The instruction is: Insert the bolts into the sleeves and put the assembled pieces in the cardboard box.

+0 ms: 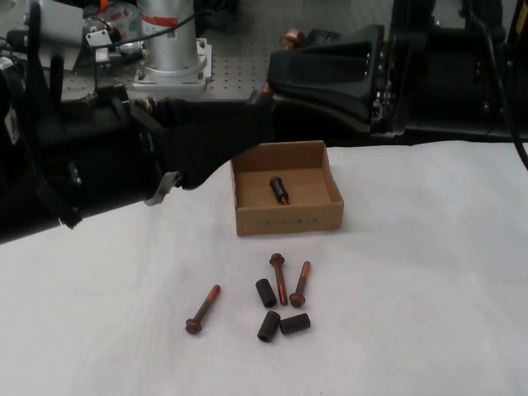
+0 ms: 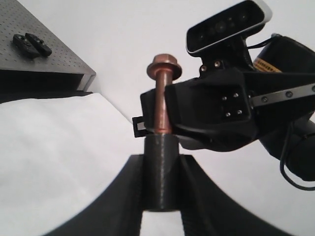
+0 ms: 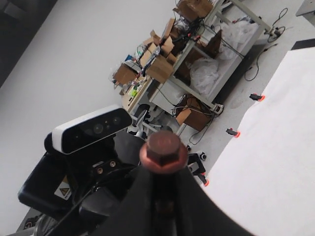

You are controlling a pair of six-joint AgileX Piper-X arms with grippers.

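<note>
Above the far rim of the cardboard box (image 1: 289, 219), the two arms meet. My left gripper (image 2: 160, 164) is shut on a black sleeve (image 2: 160, 172) held upright. A copper bolt (image 2: 162, 93) stands with its tip inside the sleeve and most of its shank showing. My right gripper (image 3: 162, 184) is shut on that bolt just below its hex head (image 3: 163, 151). One assembled piece (image 1: 279, 190) lies inside the box. On the white cloth in front of the box lie three loose bolts (image 1: 203, 309) (image 1: 279, 278) (image 1: 300, 284) and three loose sleeves (image 1: 265, 293) (image 1: 268, 326) (image 1: 294, 323).
A metal post (image 1: 169, 33) on a perforated breadboard (image 1: 231, 70) stands behind the cloth. The bulky black left arm (image 1: 99, 165) covers the left side of the bench. The cloth stretches open to the right of the box and near the front edge.
</note>
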